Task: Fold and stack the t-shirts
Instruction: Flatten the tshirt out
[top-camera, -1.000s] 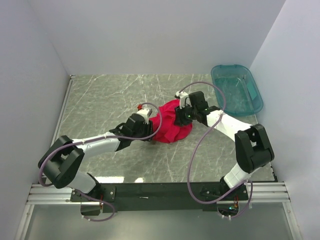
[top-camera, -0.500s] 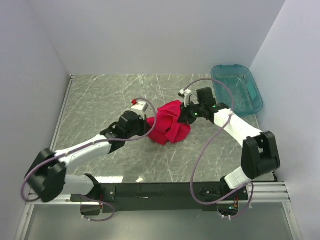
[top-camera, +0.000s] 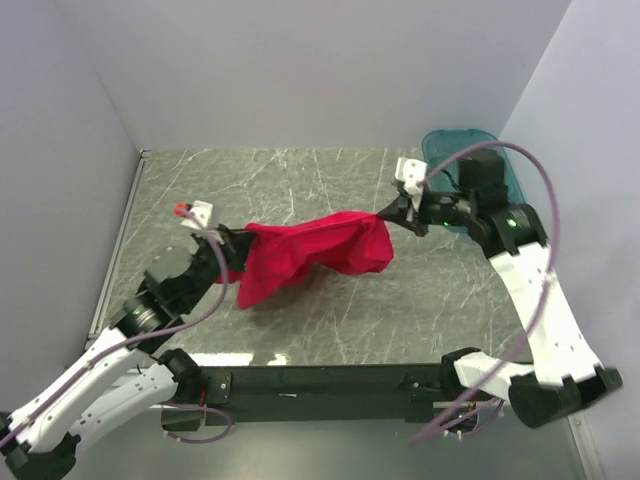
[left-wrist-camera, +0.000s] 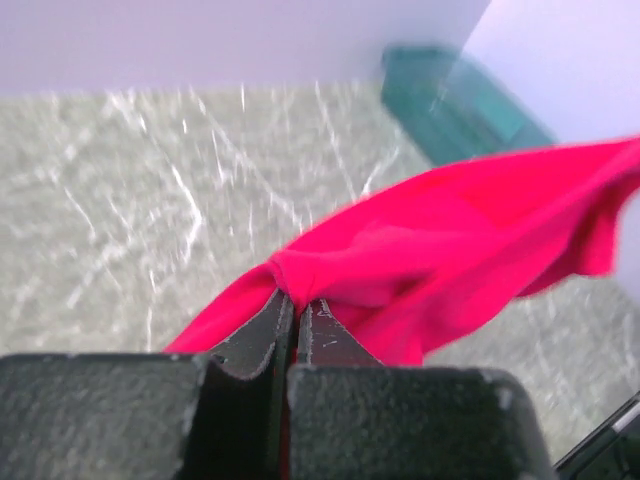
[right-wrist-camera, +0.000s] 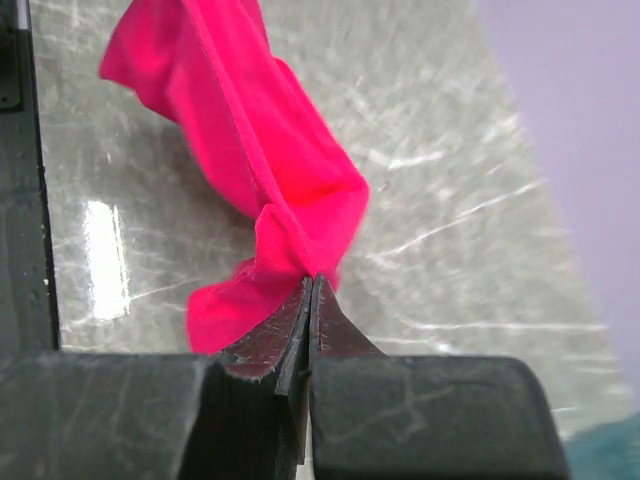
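- red t-shirt (top-camera: 318, 252) is being held stretched
- its 9 o'clock end is being clamped by left gripper (top-camera: 228, 252)
- its 3 o'clock end is being clamped by right gripper (top-camera: 390, 213)

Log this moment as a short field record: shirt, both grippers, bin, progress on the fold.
shirt: red t-shirt, bunched, strung between both grippers, sagging in the middle
left gripper: shut on the shirt's left end
right gripper: shut on the shirt's right end
bin: teal bin, far right corner of the table, partly hidden by the right arm
fold: not yet begun; no stack in view
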